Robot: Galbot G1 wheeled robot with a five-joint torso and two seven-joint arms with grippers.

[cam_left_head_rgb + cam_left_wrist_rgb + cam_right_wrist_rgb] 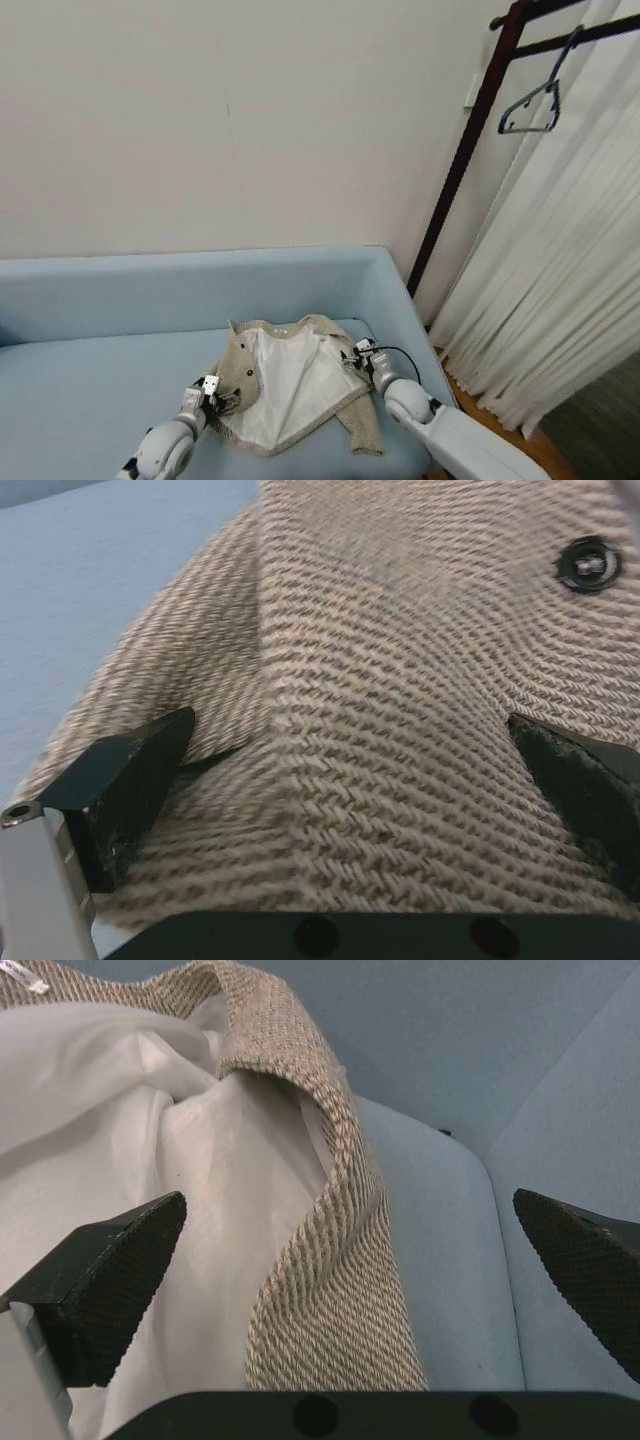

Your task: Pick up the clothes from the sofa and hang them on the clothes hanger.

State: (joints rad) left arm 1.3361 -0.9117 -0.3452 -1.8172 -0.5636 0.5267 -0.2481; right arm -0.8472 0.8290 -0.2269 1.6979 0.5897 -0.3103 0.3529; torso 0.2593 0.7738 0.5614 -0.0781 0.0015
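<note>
Jacket lies open, lining up, on sofa. Left gripper: fingers wide, straddling tweed edge. Right gripper: fingers wide over opposite front edge. My worry: right pinches only slick lining, so the jacket slips when lifted.

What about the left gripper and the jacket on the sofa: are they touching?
Touching. In the left wrist view the left gripper stands open around the jacket; the woven cloth creases against one fingertip.

Left hand and right hand flank the opened jacket on the sofa, apparently touching its edges.
</note>
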